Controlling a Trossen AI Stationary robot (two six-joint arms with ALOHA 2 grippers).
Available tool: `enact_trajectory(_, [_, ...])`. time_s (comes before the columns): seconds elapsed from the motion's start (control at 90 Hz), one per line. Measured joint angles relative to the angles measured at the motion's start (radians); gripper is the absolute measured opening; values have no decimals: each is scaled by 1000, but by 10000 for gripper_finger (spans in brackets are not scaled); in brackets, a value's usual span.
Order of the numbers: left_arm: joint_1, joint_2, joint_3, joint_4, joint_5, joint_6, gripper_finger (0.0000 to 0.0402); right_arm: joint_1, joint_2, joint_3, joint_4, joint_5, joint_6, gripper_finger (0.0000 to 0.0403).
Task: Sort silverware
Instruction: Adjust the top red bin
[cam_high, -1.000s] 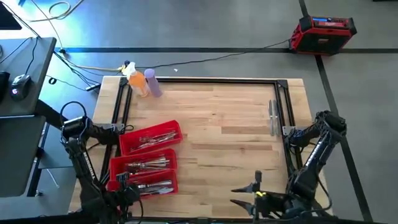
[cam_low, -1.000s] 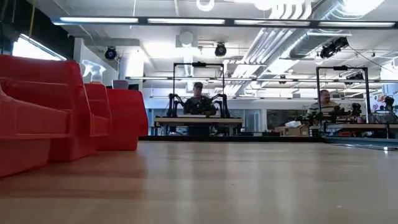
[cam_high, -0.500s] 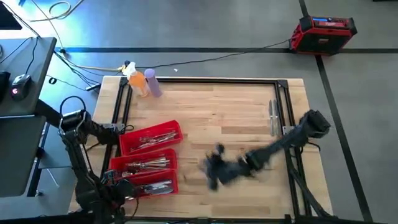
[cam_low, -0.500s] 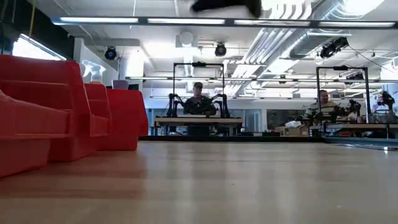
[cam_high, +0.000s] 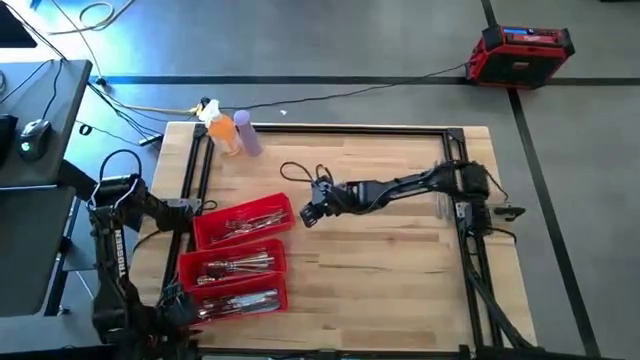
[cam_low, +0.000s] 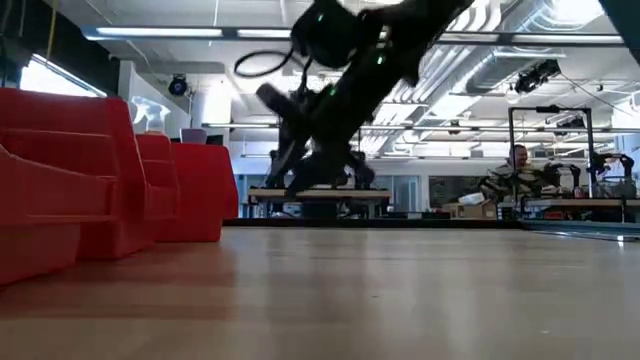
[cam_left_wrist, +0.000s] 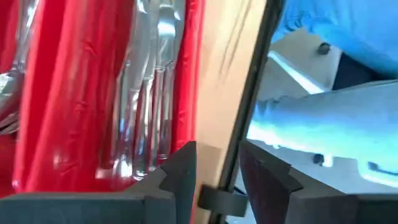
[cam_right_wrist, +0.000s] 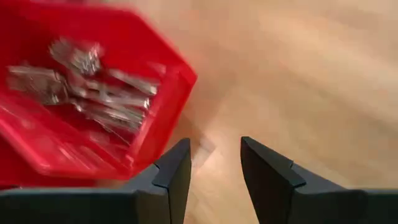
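Observation:
Three red trays (cam_high: 243, 222) (cam_high: 231, 265) (cam_high: 240, 298) stand in a row at the table's left, each with silverware (cam_high: 250, 221) lying in it. A couple more silver pieces (cam_high: 438, 207) lie by the right rail, partly under my right arm. My right gripper (cam_high: 310, 212) hangs open just off the far tray's right end (cam_right_wrist: 168, 81), above the wood (cam_low: 285, 170). My left gripper (cam_high: 175, 300) is open at the near left corner, over the black rail (cam_left_wrist: 249, 118) beside the near tray (cam_left_wrist: 68, 93).
An orange and a purple bottle (cam_high: 228, 132) stand at the far left corner. A black frame (cam_high: 340, 128) runs round the table. Bare wood (cam_high: 380, 270) fills the middle and near right. People sit at benches in the room beyond (cam_low: 515, 170).
My right arm has swung fast from the table's near right corner across the wood toward the left and far side, ending beside the far red tray. My left gripper has drawn back a little from over the near tray toward the table's left edge.

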Motion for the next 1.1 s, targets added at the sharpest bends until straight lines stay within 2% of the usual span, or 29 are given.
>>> enact_trajectory(0.189, [31, -5, 0, 31, -5, 150, 101, 47, 103, 0, 182, -55, 17, 123])
enact_trajectory(0.278, [50, -14, 0, 31, -40, 246, 101, 67, 125, 0, 255, -76, 10, 123])
enact_trajectory(0.456, [81, -35, 1, 32, -164, 401, 101, 92, 132, 9, 256, -99, -20, 123])
enact_trajectory(0.722, [100, -90, 1, 35, -384, 518, 101, 116, 72, 11, 203, -90, -77, 123])
enact_trajectory(0.844, [108, -113, 1, 34, -479, 543, 101, 138, 4, 14, 152, -8, -111, 123])
enact_trajectory(1.1, [165, -121, 1, 32, -669, 568, 101, 143, -32, 13, 57, 263, -150, 123])
